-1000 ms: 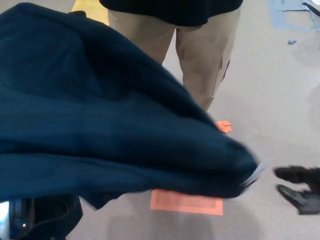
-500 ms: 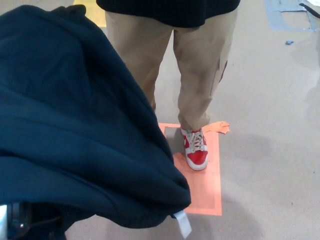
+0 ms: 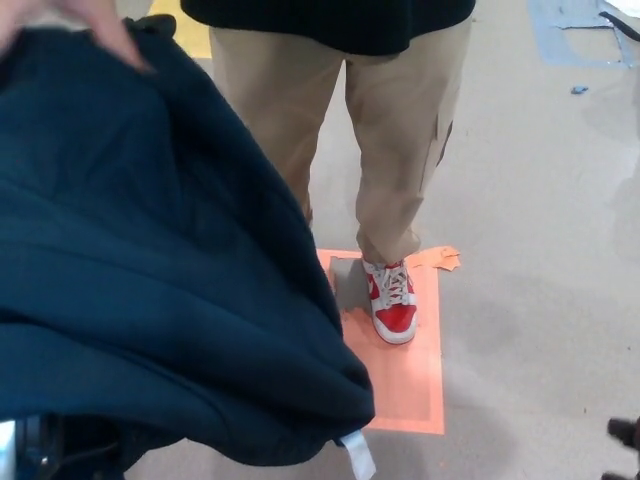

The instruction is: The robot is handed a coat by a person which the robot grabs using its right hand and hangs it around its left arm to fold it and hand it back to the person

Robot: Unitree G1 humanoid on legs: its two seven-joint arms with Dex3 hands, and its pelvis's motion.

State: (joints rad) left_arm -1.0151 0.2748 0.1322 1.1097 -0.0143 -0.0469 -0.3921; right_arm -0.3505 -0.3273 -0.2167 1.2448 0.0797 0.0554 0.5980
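Nearest to the camera, a dark blue coat (image 3: 150,250) fills the left half of the view. Its cloth is thick, soft and matt, and it lies in broad rounded folds that hang down in a heavy bundle. What carries it from below is hidden, so the left hand cannot be seen. A small white label (image 3: 358,455) sticks out from the lowest edge of the coat. In the bottom left corner a dark part (image 3: 40,450) with a pale edge shows under the cloth, too cut off to name. In the bottom right corner only a small black piece of the right hand (image 3: 625,433) comes into the picture, well apart from the coat; if it is open or closed I cannot tell. On the smooth grey floor (image 3: 540,250) lies a flat orange mat (image 3: 410,385), and on it stands a red and white shoe (image 3: 393,305) with laces. Above it are beige trousers (image 3: 400,130); the other foot is behind the coat. At the top left a person's hand (image 3: 90,25), blurred and cut by the frame, touches the upper edge of the coat.
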